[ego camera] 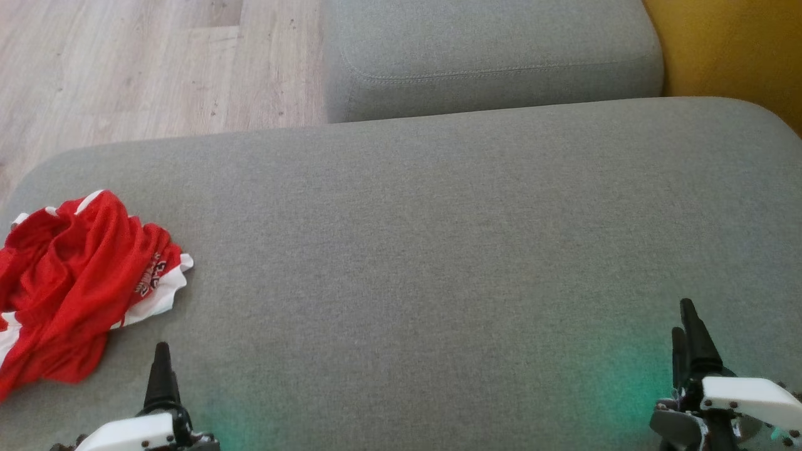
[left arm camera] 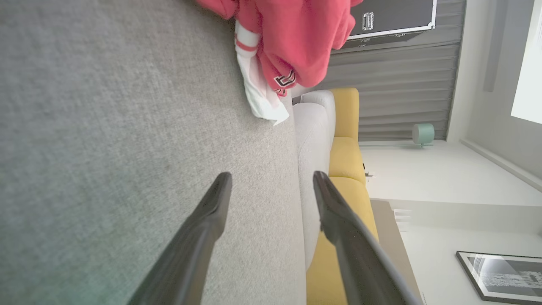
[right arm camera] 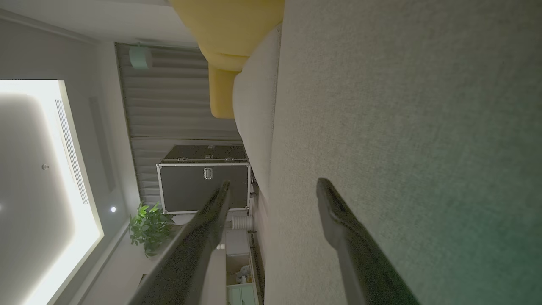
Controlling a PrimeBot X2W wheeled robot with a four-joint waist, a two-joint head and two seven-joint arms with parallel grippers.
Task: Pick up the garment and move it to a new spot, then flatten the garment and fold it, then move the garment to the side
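Head view: the red and white garment (ego camera: 75, 282) lies crumpled at the left edge of the frame, on the left end of the grey cushion (ego camera: 407, 250). The left hand (ego camera: 161, 352) rises at the lower left, just right of the garment and not touching it; the left wrist view shows its 2 fingers spread with nothing between them. The right hand (ego camera: 683, 319) sits at the lower right, well apart from the garment. In the right wrist view its 2 fingers are also spread, over bare cushion. Wooden floor (ego camera: 125, 69) fills the upper left.

Grey fabric sofa seat (ego camera: 438, 250), pale wood-plank floor (ego camera: 125, 62) beyond. Mustard-yellow upholstery (ego camera: 739, 50) to the right. Grey pleated curtain (left arm camera: 402, 84), black metal-edged trunk (right arm camera: 203, 186) before it.
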